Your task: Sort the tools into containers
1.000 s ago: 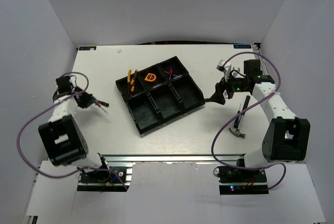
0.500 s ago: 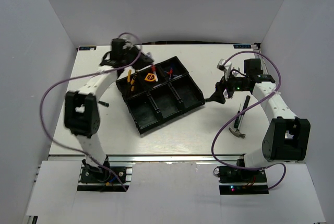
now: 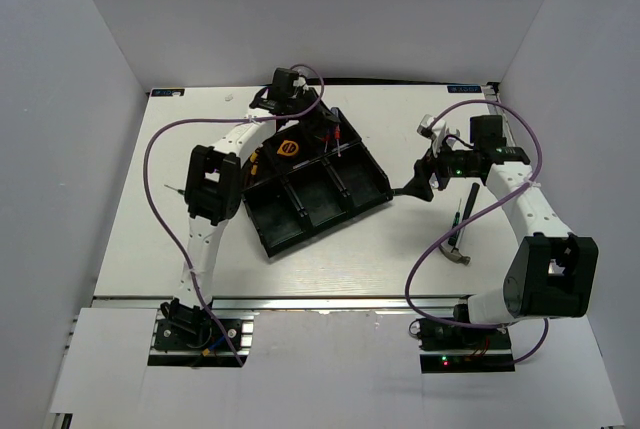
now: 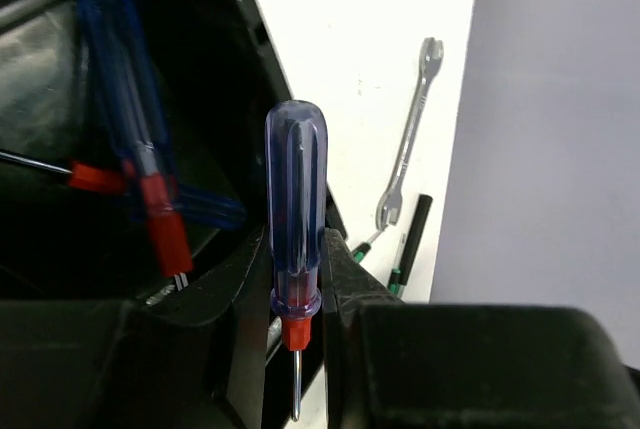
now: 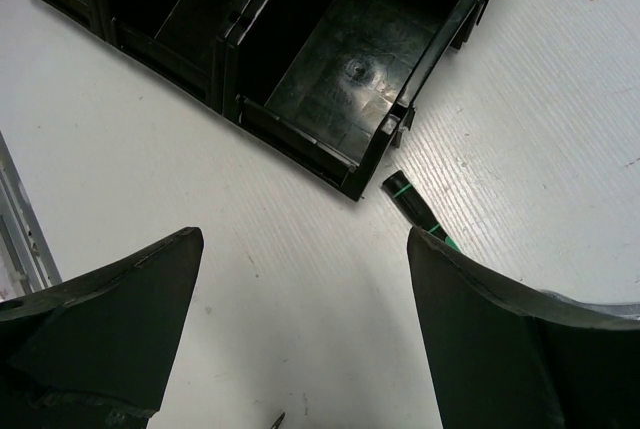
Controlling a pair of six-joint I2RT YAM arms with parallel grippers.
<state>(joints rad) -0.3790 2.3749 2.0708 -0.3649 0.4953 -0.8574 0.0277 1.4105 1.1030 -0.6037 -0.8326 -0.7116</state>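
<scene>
Since 0.5 s ago the left arm had swung from the tray's [image 3: 372,192] far-left corner to over its far-right compartment; the right arm hadn't moved.

Tray was glossy black plastic with 6 rectangular bins and ribbed walls. The held screwdriver [image 4: 294,211] had a clear blue fluted handle, a red collar and a thin steel shaft.

Left gripper [image 4: 296,294] was clamped on that screwdriver at the collar end, handle pointing away from the wrist. 2 more red-blue screwdrivers [image 4: 135,164] lay crossed in the bin below. A flat silver wrench [image 4: 408,149] lay on the white table beyond.

Left arm was stretched far out, arched over the tray.

Right gripper [image 5: 305,284] had its fingers wide apart, holding nothing, over the table by the tray's right corner. The green-black tool [image 5: 415,211] lay just beside that corner. The hammer [image 3: 460,239] lay on the table near the right arm.

The tape measure [image 3: 289,147] sat in the far-middle bin and the yellow pliers [image 3: 256,161] in the far-left one.
</scene>
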